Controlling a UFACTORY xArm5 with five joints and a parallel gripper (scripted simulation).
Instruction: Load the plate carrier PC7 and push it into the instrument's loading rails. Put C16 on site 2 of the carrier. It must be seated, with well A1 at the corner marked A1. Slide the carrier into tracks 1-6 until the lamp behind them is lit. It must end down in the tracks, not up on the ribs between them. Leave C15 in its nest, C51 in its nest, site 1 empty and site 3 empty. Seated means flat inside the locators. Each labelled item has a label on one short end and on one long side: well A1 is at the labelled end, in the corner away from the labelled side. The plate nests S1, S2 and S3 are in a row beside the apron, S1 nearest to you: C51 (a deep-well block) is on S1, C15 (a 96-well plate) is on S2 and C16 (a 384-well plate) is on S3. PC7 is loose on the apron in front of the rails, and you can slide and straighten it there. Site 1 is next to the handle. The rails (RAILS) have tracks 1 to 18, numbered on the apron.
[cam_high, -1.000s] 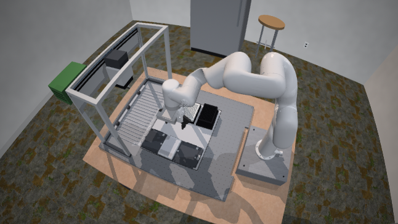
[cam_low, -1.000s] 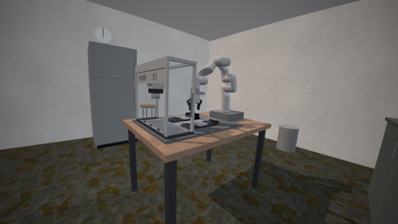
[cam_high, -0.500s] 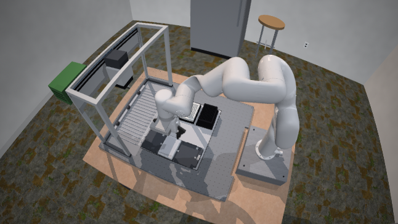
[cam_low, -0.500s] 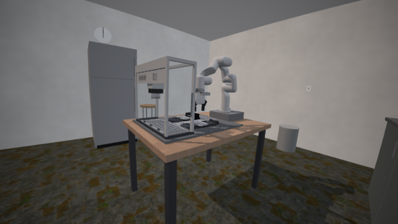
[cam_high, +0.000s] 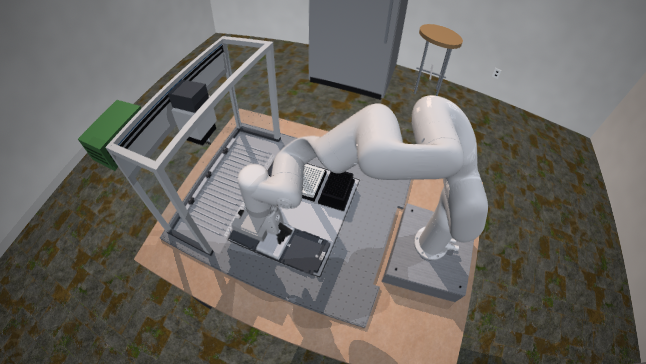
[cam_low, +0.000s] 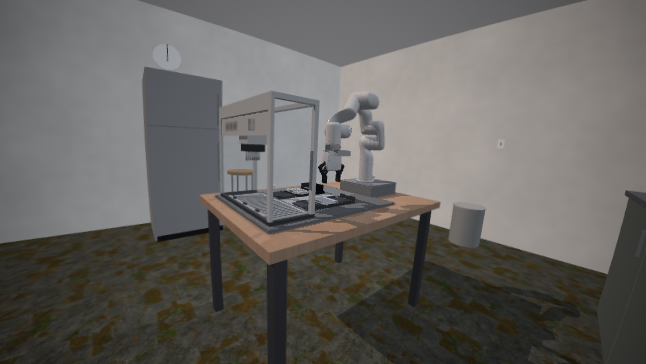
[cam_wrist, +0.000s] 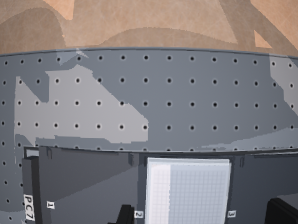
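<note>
Carrier PC7 (cam_high: 306, 250) (cam_low: 346, 199) (cam_wrist: 90, 185), one, on apron; C16 (cam_high: 271, 247) (cam_low: 326, 200) (cam_wrist: 192, 192), one, on site 2.
Left to right, top view: rails (cam_high: 215, 185) (cam_low: 270, 205), unloaded; end effector (cam_high: 262, 223) (cam_low: 331, 178) (cam_wrist: 204, 214), wide, empty, above the carrier. I judge the risks: a low descent clipping C16 loose; an off-centre push skewing PC7 onto the ribs.

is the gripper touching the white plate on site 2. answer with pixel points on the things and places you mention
Apart. The wrist view shows the gripper (cam_high: 262, 223) (cam_low: 331, 179) (cam_wrist: 201, 215) open around the white plate (cam_high: 271, 248) (cam_low: 326, 200) (cam_wrist: 200, 192), with dark carrier (cam_high: 306, 250) (cam_low: 306, 204) (cam_wrist: 90, 185) visible between each finger and the plate's edge.
</note>
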